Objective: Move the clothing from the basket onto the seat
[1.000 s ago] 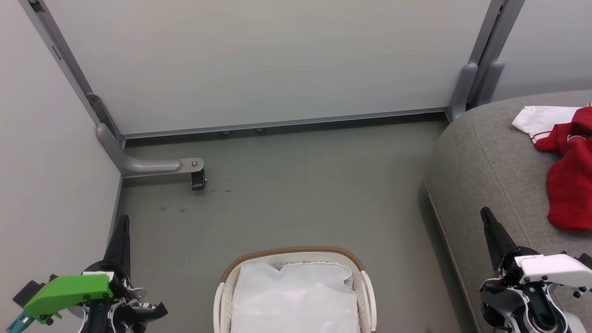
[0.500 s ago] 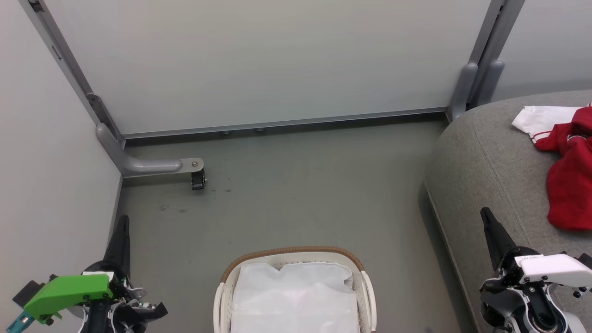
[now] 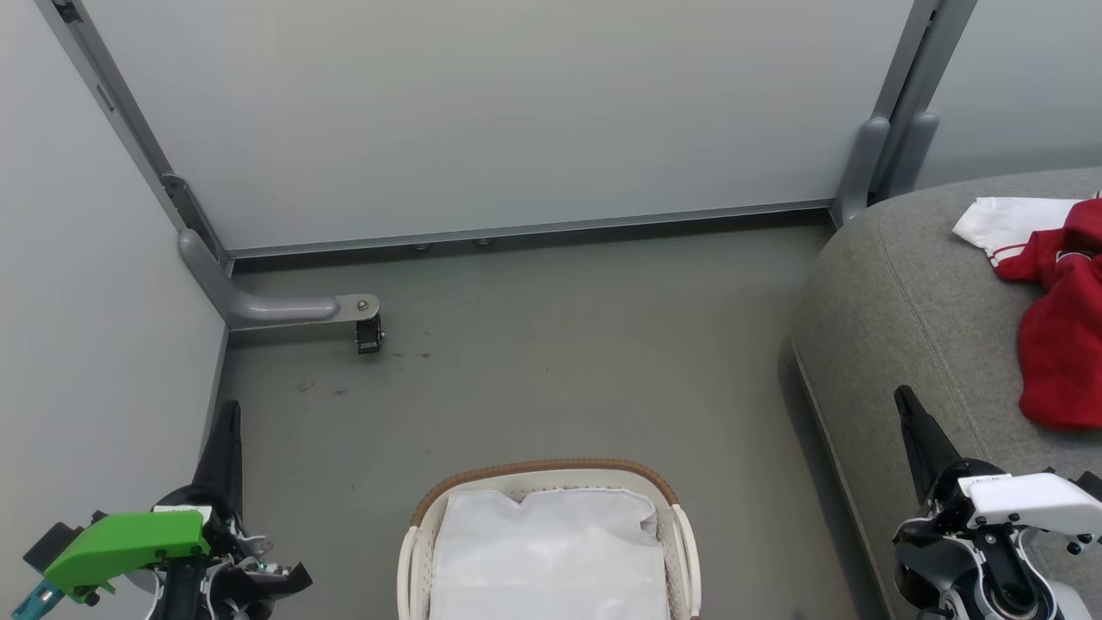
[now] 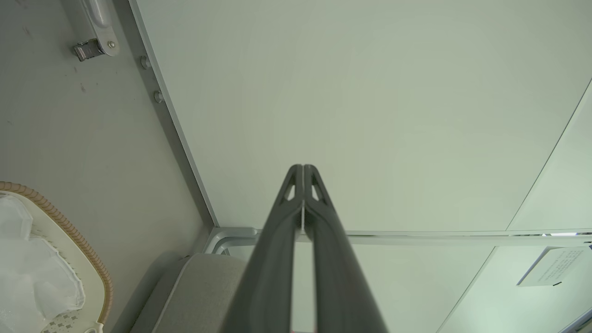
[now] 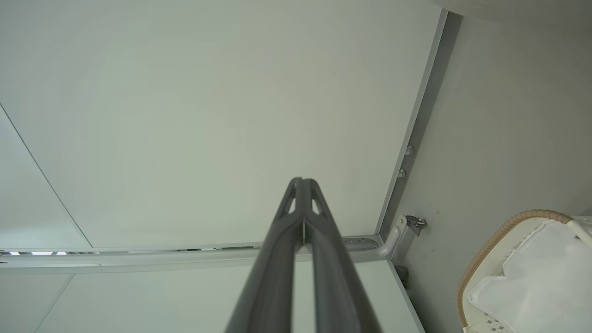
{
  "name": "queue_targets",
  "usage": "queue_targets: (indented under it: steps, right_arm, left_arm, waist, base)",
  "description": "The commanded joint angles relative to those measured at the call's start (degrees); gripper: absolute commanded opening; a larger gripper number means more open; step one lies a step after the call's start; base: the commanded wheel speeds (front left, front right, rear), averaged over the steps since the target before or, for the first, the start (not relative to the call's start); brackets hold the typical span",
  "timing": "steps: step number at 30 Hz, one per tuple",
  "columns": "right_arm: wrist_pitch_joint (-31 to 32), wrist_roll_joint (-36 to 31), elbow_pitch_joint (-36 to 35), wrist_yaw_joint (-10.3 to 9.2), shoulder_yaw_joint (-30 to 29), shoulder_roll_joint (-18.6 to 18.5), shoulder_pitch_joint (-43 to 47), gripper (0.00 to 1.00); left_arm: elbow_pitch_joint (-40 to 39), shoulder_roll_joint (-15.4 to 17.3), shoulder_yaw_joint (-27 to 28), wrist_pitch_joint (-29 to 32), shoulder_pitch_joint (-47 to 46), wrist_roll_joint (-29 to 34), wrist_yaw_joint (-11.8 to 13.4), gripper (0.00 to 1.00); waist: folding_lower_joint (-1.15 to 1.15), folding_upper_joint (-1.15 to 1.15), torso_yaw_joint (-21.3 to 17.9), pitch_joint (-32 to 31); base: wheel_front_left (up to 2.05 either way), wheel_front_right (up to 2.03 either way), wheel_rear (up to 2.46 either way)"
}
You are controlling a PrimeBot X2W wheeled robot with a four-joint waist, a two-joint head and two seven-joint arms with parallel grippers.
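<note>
Clothing [image 3: 1063, 362] red, white-trimmed, crumpled on seat [image 3: 904, 284]

a lab test bay: pale partition panels [image 3: 482, 112] on a castor foot [image 3: 368, 332] stood ahead of the left gripper [image 3: 227, 412].

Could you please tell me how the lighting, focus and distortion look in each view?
Head view: soft, even light, sharp, with a faint shadow on the floor along the seat. Left wrist view: wide-angle, the wall rail slanted, the left end effector soft near the bottom edge. Right wrist view: likewise for the right end effector.
</note>
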Motion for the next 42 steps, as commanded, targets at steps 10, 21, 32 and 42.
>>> queue_targets:
  steps: [10,21,32,42]
  right_arm:
    - [0.16,0.2,-0.22,0.0,-0.11,-0.34,-0.49,0.0]
    - [0.16,0.2,-0.22,0.0,-0.11,-0.34,-0.49,0.0]
    - [0.16,0.2,-0.22,0.0,-0.11,-0.34,-0.49,0.0]
    - [0.16,0.2,-0.22,0.0,-0.11,-0.34,-0.49,0.0]
  left_arm:
    - [-0.1,-0.05,0.2,0.24,-0.65,0.21,-0.07,0.0]
    - [-0.1,-0.06,0.21,0.25,-0.65,0.23,-0.07,0.0]
    - [-0.1,-0.07,0.22,0.27,-0.65,0.25,-0.07,0.0]
    - [-0.1,-0.08,0.23,0.28,-0.65,0.26,-0.07,0.0]
  waist:
    - [0.0,0.0,0.0,0.0]
    - [0.0,0.0,0.0,0.0]
    - [0.0,0.0,0.0,0.0]
    - [0.0,0.0,0.0,0.0]
  base:
    - [0.0,0.0,0.0]
    - [0.0,0.0,0.0]
    - [0.0,0.0,0.0]
    - [0.0,0.0,0.0]
